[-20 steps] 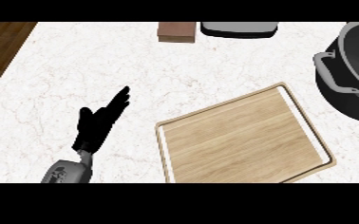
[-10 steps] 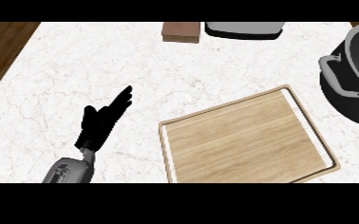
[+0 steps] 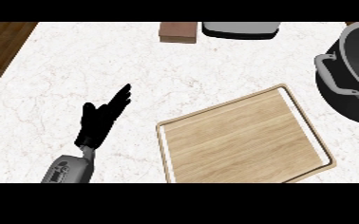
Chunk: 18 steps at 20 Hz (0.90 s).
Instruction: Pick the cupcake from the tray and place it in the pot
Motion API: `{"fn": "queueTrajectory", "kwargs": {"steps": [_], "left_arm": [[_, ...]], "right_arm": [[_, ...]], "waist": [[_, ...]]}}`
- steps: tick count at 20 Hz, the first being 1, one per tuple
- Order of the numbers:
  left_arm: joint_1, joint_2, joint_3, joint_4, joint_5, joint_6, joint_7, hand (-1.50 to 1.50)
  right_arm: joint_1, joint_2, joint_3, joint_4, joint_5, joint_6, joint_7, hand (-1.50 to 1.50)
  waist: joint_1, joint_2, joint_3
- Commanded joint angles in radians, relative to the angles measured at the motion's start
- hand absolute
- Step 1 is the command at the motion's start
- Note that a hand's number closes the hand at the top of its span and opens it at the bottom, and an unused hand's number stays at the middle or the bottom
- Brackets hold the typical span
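I see a smooth white veined marble-look surface (image 3: 231, 61), a pale rectangular wooden tray (image 3: 242, 137) with matt straight grain, and a dark grey metal pot (image 3: 344, 88), faintly sheeny.

The left hand (image 3: 100, 122) sits low, fingers straight, slanting up and rightward. Its grey forearm (image 3: 69, 170) enters from below.

Counter (image 3: 210, 66) lies open between tray (image 3: 242, 140) and pot (image 3: 344, 83) at right.

Black hand (image 3: 100, 121), light brown wood tray (image 3: 242, 140), dark grey pot (image 3: 342, 73), white counter (image 3: 140, 71) with thin pinkish lines, small brown block (image 3: 177, 32)
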Motion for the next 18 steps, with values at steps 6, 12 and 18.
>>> {"fn": "queueTrajectory", "kwargs": {"steps": [6, 12, 18], "left_arm": [[0.033, -0.032, -0.032, -0.007, -0.028, 0.013, -0.005, 0.00], [0.053, 0.020, 0.013, -0.028, 0.008, -0.031, -0.001, 0.00], [0.055, 0.013, 0.024, -0.014, -0.008, -0.013, -0.008, 0.00]], "right_arm": [[-0.150, 0.164, 0.194, 0.104, 0.316, -0.144, 0.201, 1.50], [-0.201, 0.241, 0.275, 0.238, 0.427, -0.011, 0.367, -1.50], [-0.201, 0.331, 0.112, 0.265, 0.265, 0.026, 0.172, -1.50]], "waist": [[-0.001, -0.001, -0.002], [-0.007, -0.003, -0.002], [-0.036, -0.010, 0.000]]}}
